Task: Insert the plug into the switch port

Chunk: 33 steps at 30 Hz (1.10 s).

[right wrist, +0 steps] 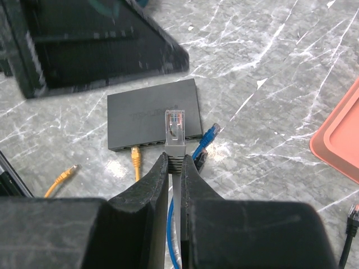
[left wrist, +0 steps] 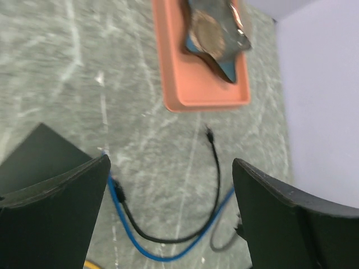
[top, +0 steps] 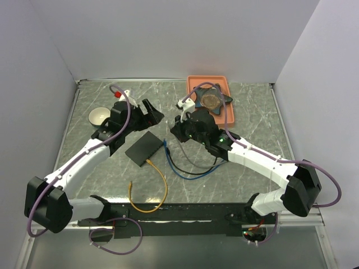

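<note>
Clear plug [right wrist: 175, 126] on a grey lead, clenched in the right pincer [right wrist: 175, 163] and held in the air, tip aimed at the black switch [right wrist: 151, 109] but still apart from it. The switch port [right wrist: 165, 142] row faces the plug; a blue cable lies loose beside the switch and a yellow cable [right wrist: 135, 157] sits in one socket (free ones seem to lie next to it). Grasp done; lining up and pushing in remain. The switch lies flat on the table [right wrist: 269, 67]. Left pincer [left wrist: 171, 168] hangs released, grasping nothing.
</note>
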Tool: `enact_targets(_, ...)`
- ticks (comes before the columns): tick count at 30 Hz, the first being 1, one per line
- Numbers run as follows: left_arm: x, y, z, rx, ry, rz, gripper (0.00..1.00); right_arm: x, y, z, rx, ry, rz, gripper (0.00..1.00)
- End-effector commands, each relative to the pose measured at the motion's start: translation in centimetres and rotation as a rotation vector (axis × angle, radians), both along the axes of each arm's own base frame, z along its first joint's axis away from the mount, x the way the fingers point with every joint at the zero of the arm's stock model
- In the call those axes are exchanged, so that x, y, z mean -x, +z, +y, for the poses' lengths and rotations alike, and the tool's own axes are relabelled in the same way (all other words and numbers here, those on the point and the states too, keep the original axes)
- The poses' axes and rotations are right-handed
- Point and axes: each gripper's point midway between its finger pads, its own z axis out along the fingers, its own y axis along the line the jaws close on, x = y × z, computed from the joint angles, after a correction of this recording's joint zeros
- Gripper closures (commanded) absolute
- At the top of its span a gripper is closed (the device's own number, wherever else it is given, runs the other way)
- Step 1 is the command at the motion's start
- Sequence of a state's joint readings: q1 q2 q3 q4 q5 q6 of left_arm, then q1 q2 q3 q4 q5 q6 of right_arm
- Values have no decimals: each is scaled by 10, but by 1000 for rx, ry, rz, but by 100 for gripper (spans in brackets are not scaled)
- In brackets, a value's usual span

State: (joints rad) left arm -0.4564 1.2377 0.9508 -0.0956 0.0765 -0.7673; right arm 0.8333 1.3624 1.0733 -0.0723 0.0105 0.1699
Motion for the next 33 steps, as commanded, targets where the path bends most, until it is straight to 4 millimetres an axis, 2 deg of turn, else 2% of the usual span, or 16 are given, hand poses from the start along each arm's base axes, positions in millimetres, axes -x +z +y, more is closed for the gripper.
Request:
enact_targets(1, -13, 5, 36, -75, 158, -26, 4, -3, 12, 7, -17, 13, -26, 100)
enact_targets(7, -23, -28, 65, -140, 236, 68, 4, 2, -10, 22, 17, 72, 28, 100)
enact_targets(9, -23, -45, 69, -135, 239, 116, 4, 5, -16, 29, 32, 90, 44, 100)
enact_targets(16, -31, -95, 95, -167, 286, 260, 4, 20, -55, 57, 122, 167, 106, 100)
enact_targets(22, -33, -126, 102, -188, 288, 328, 4, 33, -82, 77, 175, 220, 139, 100)
enact_targets(25, -35, -141, 104, -200, 289, 358, 4, 38, -104, 83, 201, 236, 177, 100)
enact_targets(33, -33, -167, 96, -195, 243, 421, 3, 46, -145, 98, 250, 276, 250, 100)
